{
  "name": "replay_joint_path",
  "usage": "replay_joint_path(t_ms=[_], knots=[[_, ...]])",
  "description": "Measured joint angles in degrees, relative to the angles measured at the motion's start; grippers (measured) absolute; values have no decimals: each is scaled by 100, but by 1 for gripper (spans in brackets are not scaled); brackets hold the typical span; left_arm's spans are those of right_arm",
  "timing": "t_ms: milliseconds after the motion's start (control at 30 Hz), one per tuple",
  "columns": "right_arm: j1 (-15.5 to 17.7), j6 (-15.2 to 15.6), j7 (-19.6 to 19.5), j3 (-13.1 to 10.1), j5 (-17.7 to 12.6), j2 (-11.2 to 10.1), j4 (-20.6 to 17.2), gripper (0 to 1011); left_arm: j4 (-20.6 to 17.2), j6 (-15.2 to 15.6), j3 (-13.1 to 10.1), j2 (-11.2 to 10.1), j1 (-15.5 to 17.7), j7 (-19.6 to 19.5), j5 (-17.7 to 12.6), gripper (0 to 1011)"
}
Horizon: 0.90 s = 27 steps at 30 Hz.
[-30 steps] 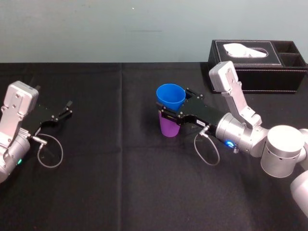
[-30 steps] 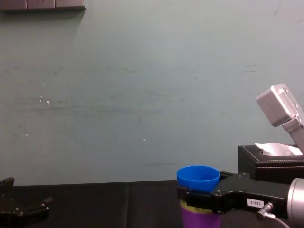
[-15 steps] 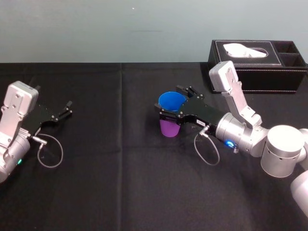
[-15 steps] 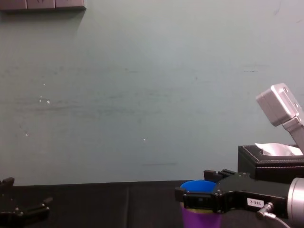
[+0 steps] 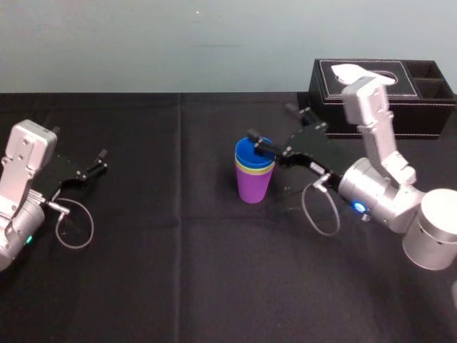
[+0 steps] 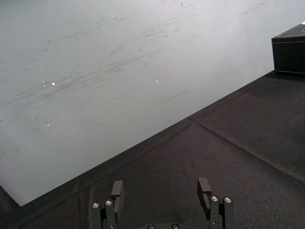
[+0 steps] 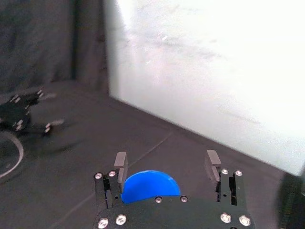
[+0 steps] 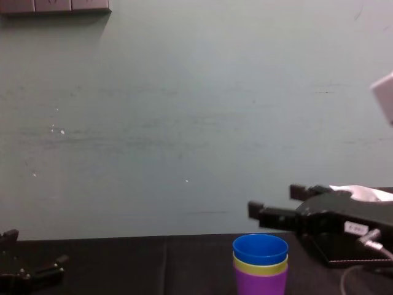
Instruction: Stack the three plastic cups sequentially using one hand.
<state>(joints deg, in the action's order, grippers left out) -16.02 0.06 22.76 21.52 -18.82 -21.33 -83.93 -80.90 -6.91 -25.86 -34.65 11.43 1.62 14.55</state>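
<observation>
Head view shows my right jaws wide open and holding nothing. They hang a little above the blue cup [image 5: 253, 149], toward its right side. In the chest view, one finger [image 8: 273, 216] reaches over the cup's rim and does not touch it. The blue cup sits inside the yellow-green cup [image 5: 255, 170], and that one sits inside the purple cup [image 5: 253, 187]. The purple cup stands upright near the middle of the black table [image 5: 178, 271]. My right arm [image 5: 378, 196] comes in from the right. A black tissue box [image 5: 400, 107] stands behind it at the back of the table. My left jaws are open and empty too, low at the far left, well apart from the purple cup.
</observation>
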Motion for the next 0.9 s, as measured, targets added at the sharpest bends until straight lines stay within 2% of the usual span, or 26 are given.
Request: replay_joint_path(t_ms=[100,300,400,433,467,567,700,900], knots=[[252,-13,-338,-216,60,12,-308,1003,0,0,0,0,0,0,0,1011],[553,63,-897,-469,270,109,-570,1003,0,0,0,0,0,0,0,1011],[699,121,-1249,-583,458,186,-636,1003,0,0,0,0,0,0,0,1011],[768,133,-1481,-630,609,236,-649,1003,0,0,0,0,0,0,0,1011],[768,133,-1481,-630,609,236,-649,1003,0,0,0,0,0,0,0,1011],[896,147,-1964,-704,971,360,-617,1003,0,0,0,0,0,0,0,1011],[936,208,-2275,-718,1254,470,-474,1003,0,0,0,0,0,0,0,1011],[908,212,-2502,-644,1645,595,-169,1003,0,0,0,0,0,0,0,1011]])
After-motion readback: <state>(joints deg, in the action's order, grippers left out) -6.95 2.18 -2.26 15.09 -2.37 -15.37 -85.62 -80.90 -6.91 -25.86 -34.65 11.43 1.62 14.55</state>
